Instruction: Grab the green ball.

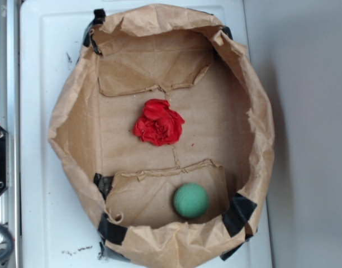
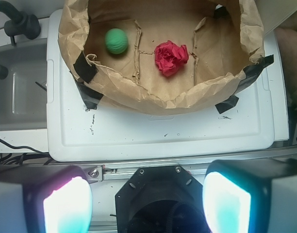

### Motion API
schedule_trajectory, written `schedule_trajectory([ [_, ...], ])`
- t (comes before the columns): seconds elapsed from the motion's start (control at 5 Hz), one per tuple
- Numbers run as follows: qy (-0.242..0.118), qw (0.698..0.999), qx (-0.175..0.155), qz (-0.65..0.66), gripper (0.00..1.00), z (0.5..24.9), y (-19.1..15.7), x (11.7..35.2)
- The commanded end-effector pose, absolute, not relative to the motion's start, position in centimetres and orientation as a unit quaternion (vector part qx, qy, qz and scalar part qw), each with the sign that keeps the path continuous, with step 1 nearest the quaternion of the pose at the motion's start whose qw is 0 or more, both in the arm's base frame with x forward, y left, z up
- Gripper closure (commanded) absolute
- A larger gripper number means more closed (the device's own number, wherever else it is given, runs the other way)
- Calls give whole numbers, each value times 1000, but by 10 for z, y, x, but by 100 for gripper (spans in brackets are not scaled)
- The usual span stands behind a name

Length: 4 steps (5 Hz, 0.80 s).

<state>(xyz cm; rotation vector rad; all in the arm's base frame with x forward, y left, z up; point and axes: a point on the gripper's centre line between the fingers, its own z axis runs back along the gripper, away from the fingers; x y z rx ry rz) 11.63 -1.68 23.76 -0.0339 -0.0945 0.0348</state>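
Note:
The green ball (image 1: pixel 190 200) is a small mint-green sphere lying on the floor of a shallow brown paper-lined box (image 1: pixel 259 117), in its near right corner. The wrist view shows the ball (image 2: pixel 116 41) at the upper left, inside the box (image 2: pixel 153 101). My gripper (image 2: pixel 147 194) sits at the bottom of the wrist view, far back from the box and outside it. It is open, with its two lit fingers wide apart and nothing between them. The gripper does not appear in the exterior view.
A red ruffled cloth wad (image 1: pixel 158 122) (image 2: pixel 171 57) lies mid-box, a ball's width or two from the ball. The box stands on a white lid-like surface (image 1: pixel 45 218) (image 2: pixel 163 131). Black tape marks the box corners. A black mount (image 2: pixel 160 191) and a metal rail lie below my fingers.

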Motion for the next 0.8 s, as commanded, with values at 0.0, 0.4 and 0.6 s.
schedule_trajectory([
  [0.0, -47, 999, -17, 17, 0, 238, -17, 116],
  [0.4, -22, 999, -19, -23, 0, 226, -13, 187],
  [0.6, -21, 993, -26, -110, 0, 218, -10, 225],
])
